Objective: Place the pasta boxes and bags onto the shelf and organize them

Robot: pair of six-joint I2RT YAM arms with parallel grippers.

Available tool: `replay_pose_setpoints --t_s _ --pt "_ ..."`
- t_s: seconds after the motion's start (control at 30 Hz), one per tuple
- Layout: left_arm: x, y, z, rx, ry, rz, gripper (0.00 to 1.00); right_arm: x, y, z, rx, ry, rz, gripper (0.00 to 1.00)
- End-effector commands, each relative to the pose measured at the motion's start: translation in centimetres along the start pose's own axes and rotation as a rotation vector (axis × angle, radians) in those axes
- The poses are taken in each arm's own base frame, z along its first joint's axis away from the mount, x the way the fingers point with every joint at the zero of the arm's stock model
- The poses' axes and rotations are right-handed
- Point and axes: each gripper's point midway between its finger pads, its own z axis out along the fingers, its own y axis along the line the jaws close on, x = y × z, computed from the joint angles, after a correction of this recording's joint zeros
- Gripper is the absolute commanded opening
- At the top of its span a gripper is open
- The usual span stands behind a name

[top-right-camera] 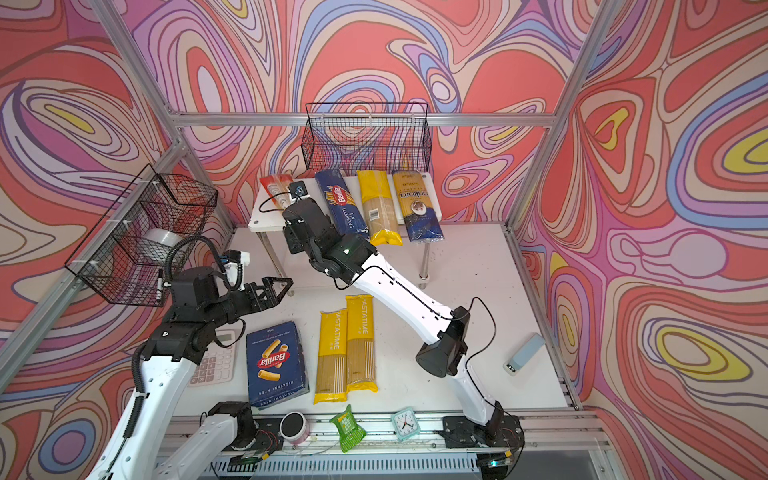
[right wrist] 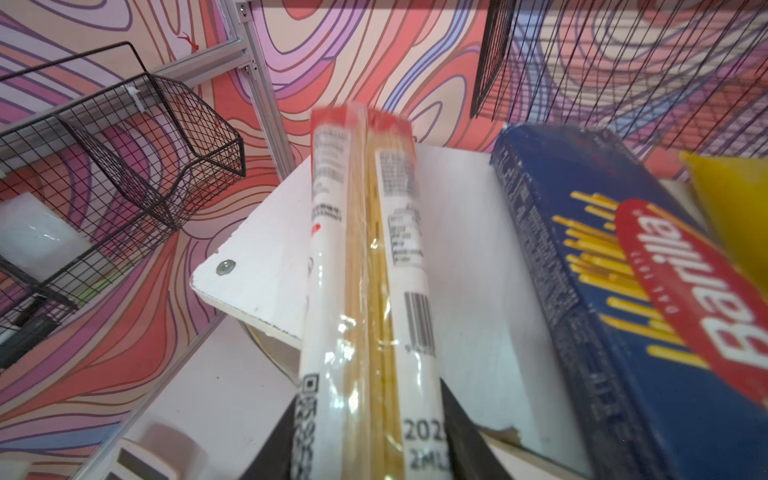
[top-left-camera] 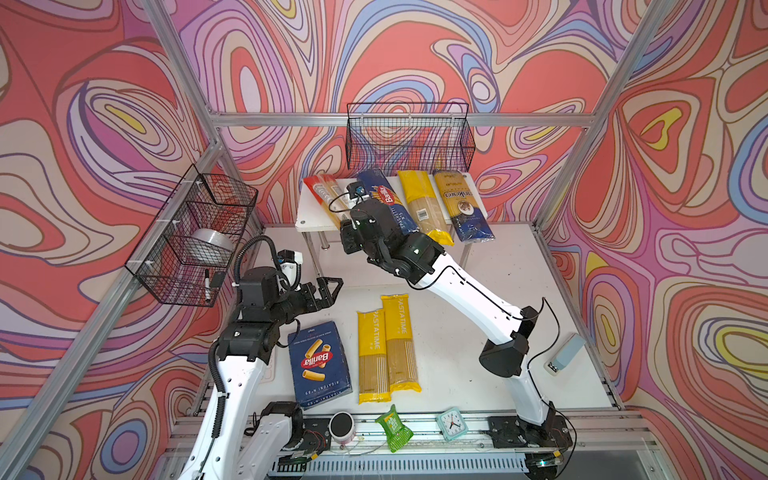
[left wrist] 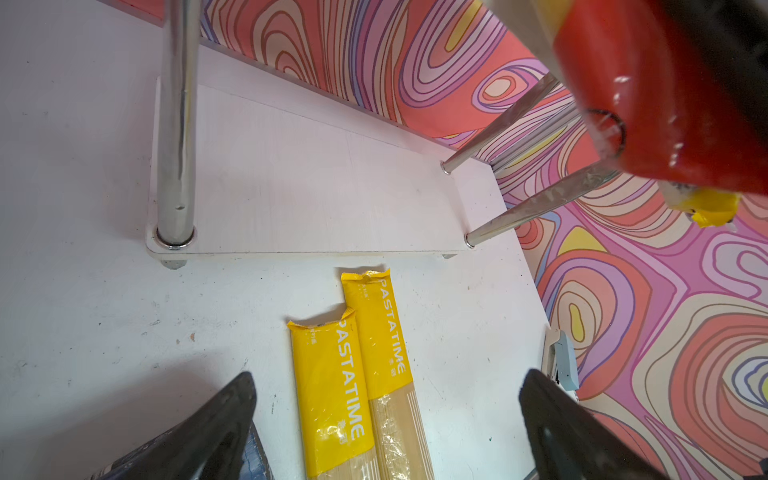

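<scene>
Four pasta packs on the shelf (top-left-camera: 309, 216) top, three in front of it.
Rigatoni box (top-left-camera: 320, 363) lies before the shelf, spaghetti box (top-left-camera: 390, 199) on its top; gold-blue bag (top-left-camera: 461, 203), yellow bag (top-left-camera: 422, 203) and red bag (top-left-camera: 322, 187) lie on top too, two yellow bags (top-left-camera: 374, 353) in front. Left gripper (top-left-camera: 336, 291), spread, hovers before the shelf; right gripper (right wrist: 365, 440) straddles the red bag, grip unclear.

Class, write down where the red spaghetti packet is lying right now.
In both top views the red spaghetti packet lies on the top tier of the shelf, at its left end, just left of the narrow Barilla spaghetti box.
</scene>
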Motion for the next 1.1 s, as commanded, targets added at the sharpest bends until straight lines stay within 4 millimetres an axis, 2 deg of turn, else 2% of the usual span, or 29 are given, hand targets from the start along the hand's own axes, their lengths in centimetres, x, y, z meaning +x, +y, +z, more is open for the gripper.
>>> replay_pose_setpoints --t_s 0.0,0.1,0.3,0.37,0.5,0.6,0.67,0.7,0.9,1.07 --pt "0.1 0.1 -0.6 -0.012 -0.004 0.016 1.00 -4.2 -0.9 -1.7 0.008 -0.120 0.062 0.60" --pt "0.0 0.1 -0.6 -0.012 -0.003 0.014 1.00 -4.3 -0.7 -2.0 -0.011 -0.118 0.063 0.70" --pt "-0.2 0.3 -0.4 -0.020 -0.007 0.014 1.00 -5.0 0.8 -4.5 -0.140 -0.097 0.043 0.71" --pt "-0.2 0.3 -0.3 -0.021 -0.008 0.015 1.00 -4.5 0.9 -5.8 -0.171 -0.067 0.008 0.70" --pt "-0.1 0.9 -0.1 -0.041 -0.003 0.024 1.00 -3.5 0.3 -8.6 -0.196 -0.030 -0.047 0.61" --pt "0.1 1.2 0.0 -0.055 0.004 0.030 1.00 -1.7 0.3 -10.0 -0.225 0.023 -0.087 0.52" --pt "0.3 1.6 0.0 -0.067 0.011 0.027 1.00 0.5 0.6 -9.8 -0.239 0.087 -0.122 0.49" --pt "0.4 1.7 0.0 -0.070 0.015 0.027 1.00 0.2 0.6 -11.0 -0.255 0.080 -0.131 0.47" --pt "0.9 2.1 -0.3 -0.095 0.019 0.024 1.00 4.0 1.5 -10.4 -0.301 0.170 -0.192 0.33" --pt "1.5 2.7 -0.1 -0.101 0.031 -0.007 1.00 4.9 1.9 -9.3 -0.302 0.179 -0.204 0.24"
